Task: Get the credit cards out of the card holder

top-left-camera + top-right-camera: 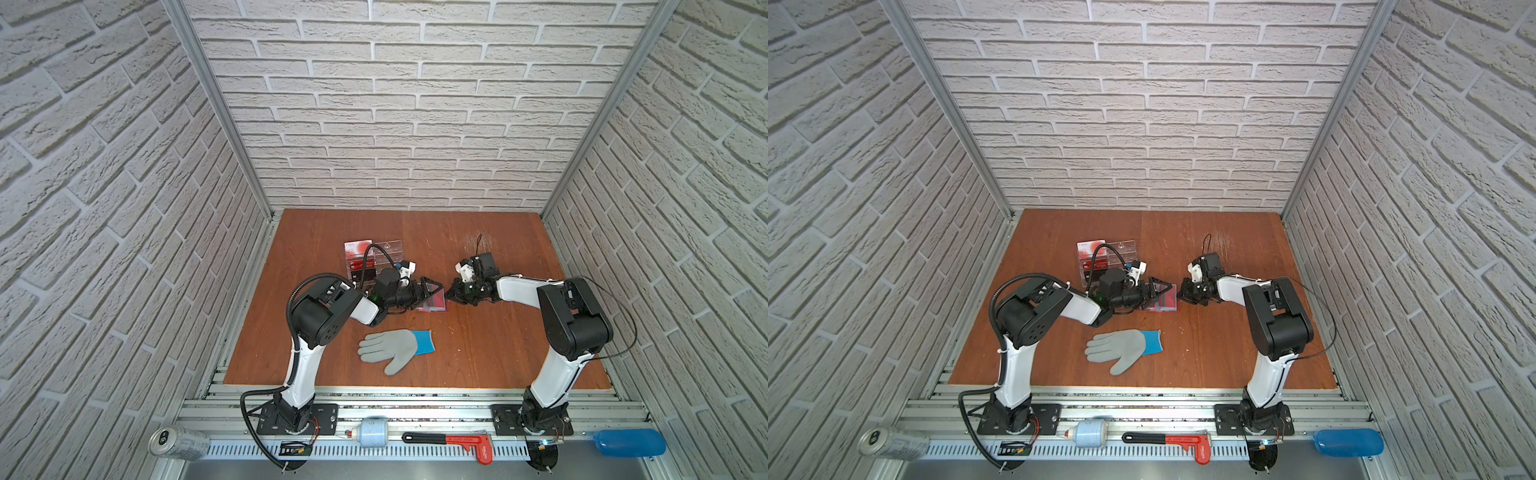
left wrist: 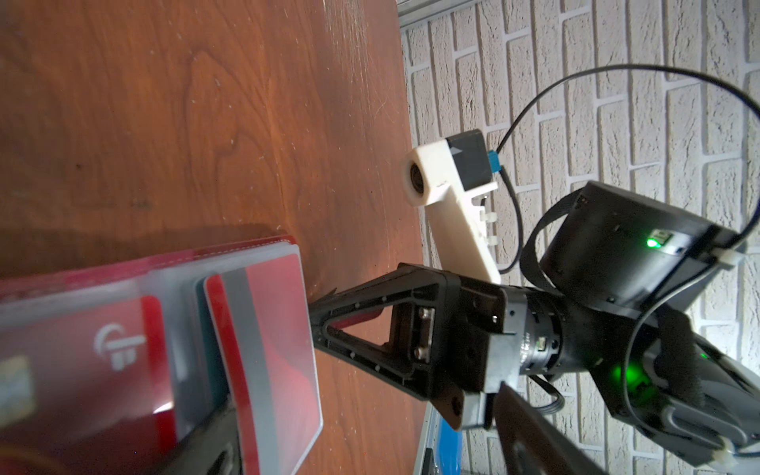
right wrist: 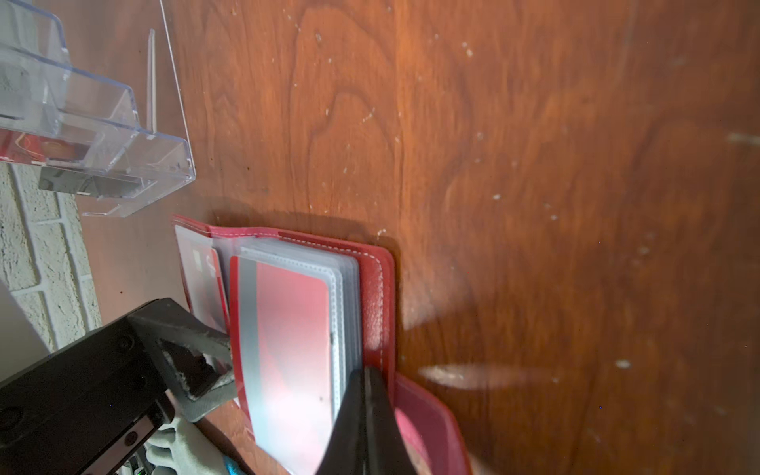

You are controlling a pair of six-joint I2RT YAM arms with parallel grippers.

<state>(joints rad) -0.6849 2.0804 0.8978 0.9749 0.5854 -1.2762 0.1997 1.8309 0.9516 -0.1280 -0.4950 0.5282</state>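
Table: the wooden table (image 1: 498, 257) carried everything below.
Glove: a grey work glove (image 1: 395, 351) with a blue cuff lay flat toward the front of the table. It was in front of the card holder and apart from it.
Stand: a clear acrylic stand (image 1: 386, 251) with tiers stood toward the back left, beside the left arm's wrist. A white card (image 1: 358, 247) with red circles stood in it.
Card holder: the dark red card holder (image 3: 376, 288) lay open mid-table between the two grippers, its clear sleeves (image 3: 349, 279) stacked on top.
Left gripper: the left gripper (image 1: 432, 296) had its jaws spread wide over the holder. One finger (image 3: 193, 349) was against the sleeves near the fold.
Right gripper: the right gripper (image 3: 366, 395) had its jaws closed tight, with the tips at the outer edge of the sleeve stack. Whether they pinched a sleeve could not be told.
Cards: a red credit card (image 3: 288, 329) with a grey stripe sat inside the topmost sleeve. A second red card (image 2: 103, 349) with a white logo sat in the facing page.
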